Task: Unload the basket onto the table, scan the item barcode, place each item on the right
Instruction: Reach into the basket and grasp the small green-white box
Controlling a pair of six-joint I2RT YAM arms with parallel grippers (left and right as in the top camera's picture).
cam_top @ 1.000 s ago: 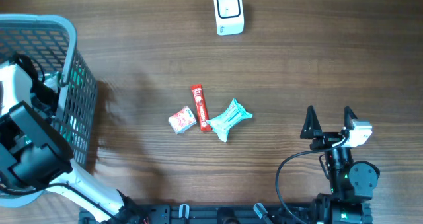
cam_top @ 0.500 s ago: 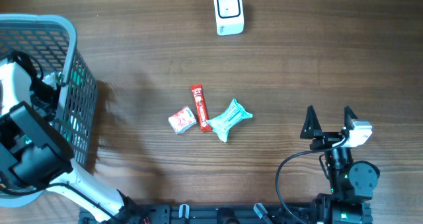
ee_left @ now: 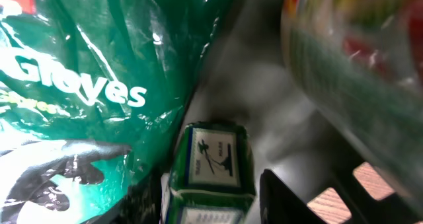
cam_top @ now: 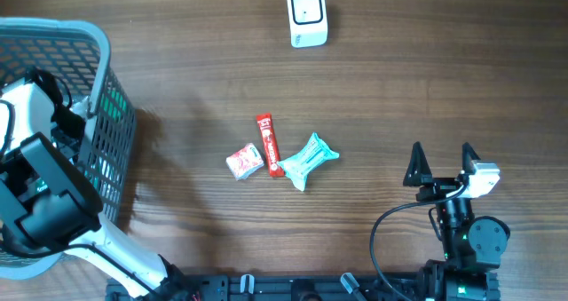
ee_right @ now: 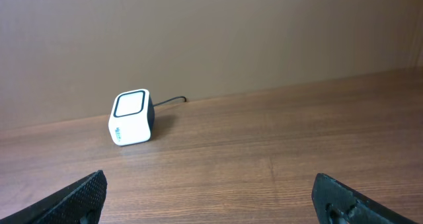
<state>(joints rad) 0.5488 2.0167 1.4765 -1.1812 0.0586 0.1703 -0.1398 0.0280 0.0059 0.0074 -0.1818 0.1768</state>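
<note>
The grey basket [cam_top: 99, 43] sits hard against the worktop's [cam_top: 444, 79] left edge, and the left arm reaches down inside it. In there the room is tight. A green bag printed "Gloves" [ee_left: 99, 85] crowds the left side, a blurred clear-and-green bag [ee_left: 357, 72] hangs in on the right, and the basket's lattice wall closes the lower right corner.

The small green box [ee_left: 211, 164] lies between the left fingers [ee_left: 281, 197], its white picture panel facing the wrist camera. It runs off the bottom edge, so its long axis is unclear. I cannot tell whether the fingers pinch it or only flank it.

The right fingers [cam_top: 415, 163] stand wide apart and hold nothing, near the front right edge, pointing across open wood toward the white scanner [cam_top: 307, 15] at the far edge. Mid-worktop lie a red stick [cam_top: 268, 145], a teal packet [cam_top: 308, 161] and a red-and-white packet [cam_top: 243, 162].
</note>
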